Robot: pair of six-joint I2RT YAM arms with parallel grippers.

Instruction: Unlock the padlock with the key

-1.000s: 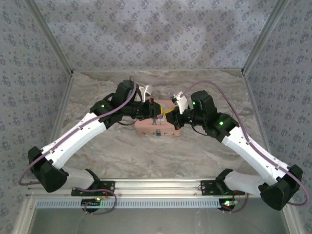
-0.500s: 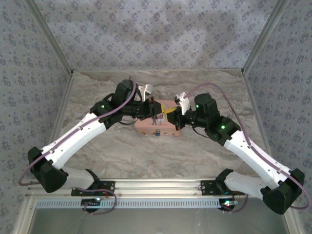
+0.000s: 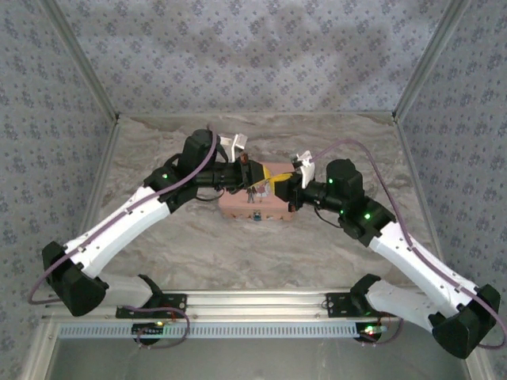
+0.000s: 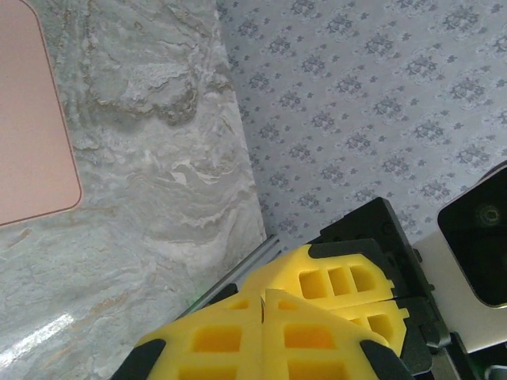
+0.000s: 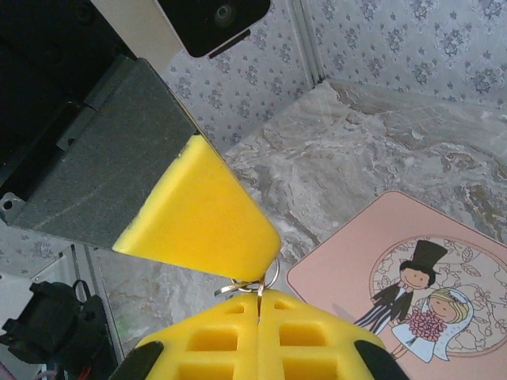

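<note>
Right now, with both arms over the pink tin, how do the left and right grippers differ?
The right gripper has its pads shut on a thin metal piece with a small ring, likely the key. The left gripper has its pads shut on the ring at their tips. The left gripper comes in from the tin's left side, the right gripper from its right. Both have yellow pads, closed, with tips close together over the pink tin.
</note>
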